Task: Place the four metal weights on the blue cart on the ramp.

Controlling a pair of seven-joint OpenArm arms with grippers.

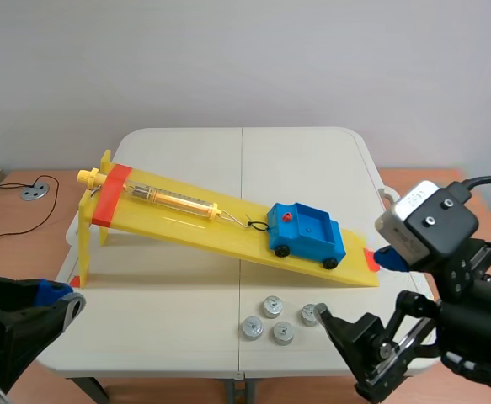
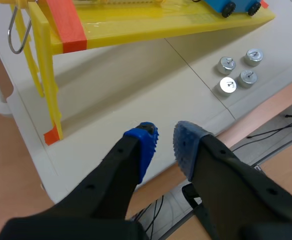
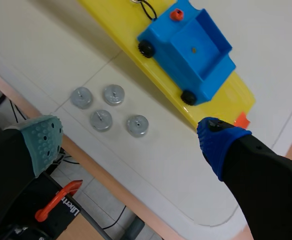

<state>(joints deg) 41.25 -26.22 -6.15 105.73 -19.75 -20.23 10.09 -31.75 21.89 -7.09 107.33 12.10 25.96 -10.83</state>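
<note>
A blue cart point(image 1: 306, 234) point(image 3: 191, 50) rests low on the yellow ramp point(image 1: 186, 215), its tray bare. Several round metal weights lie clustered on the white table just below the ramp's foot: one point(image 1: 272, 305), another point(image 1: 252, 327), a third point(image 1: 283, 334), a fourth; the right wrist view has them under my gripper point(image 3: 101, 120), the left wrist view far ahead point(image 2: 228, 85). My right gripper point(image 1: 354, 286) point(image 3: 131, 139) hovers above the cluster, open wide. My left gripper point(image 1: 60, 296) point(image 2: 166, 145) stays by the table's near-left edge, pads almost together, holding nothing.
A spring scale point(image 1: 169, 199) lies along the ramp, hooked by a cord to the cart, beside a red tape band point(image 1: 110, 195). The ramp's yellow legs point(image 2: 40, 75) stand on the table's left side. The table's front edge point(image 1: 186, 370) runs just past the weights.
</note>
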